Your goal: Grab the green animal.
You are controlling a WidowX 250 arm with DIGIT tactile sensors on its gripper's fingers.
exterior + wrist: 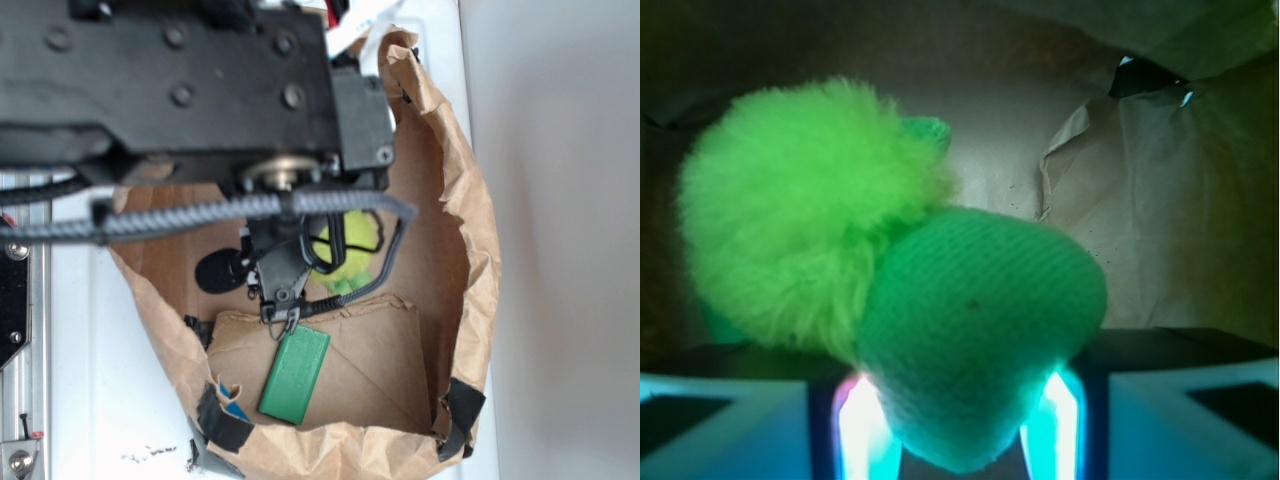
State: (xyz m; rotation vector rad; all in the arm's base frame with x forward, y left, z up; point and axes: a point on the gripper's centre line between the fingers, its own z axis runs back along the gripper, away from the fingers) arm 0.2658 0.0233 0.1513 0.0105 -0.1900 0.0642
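Note:
The green animal [940, 300] fills the wrist view: a fuzzy lime body on the left and a smoother pale green rounded part in the middle. That rounded part sits pinched between my gripper's [958, 425] two glowing fingers [865, 430], which press on both of its sides. In the exterior view the green animal [348, 248] lies inside a brown paper bag [470, 250], partly hidden behind my black gripper [290, 280] and a cable.
A flat darker green rectangular block [295, 375] lies on a folded cardboard flap [385, 360] near the bag's front. A small black object [220, 270] sits at the bag's left. The crumpled bag walls stand close on all sides.

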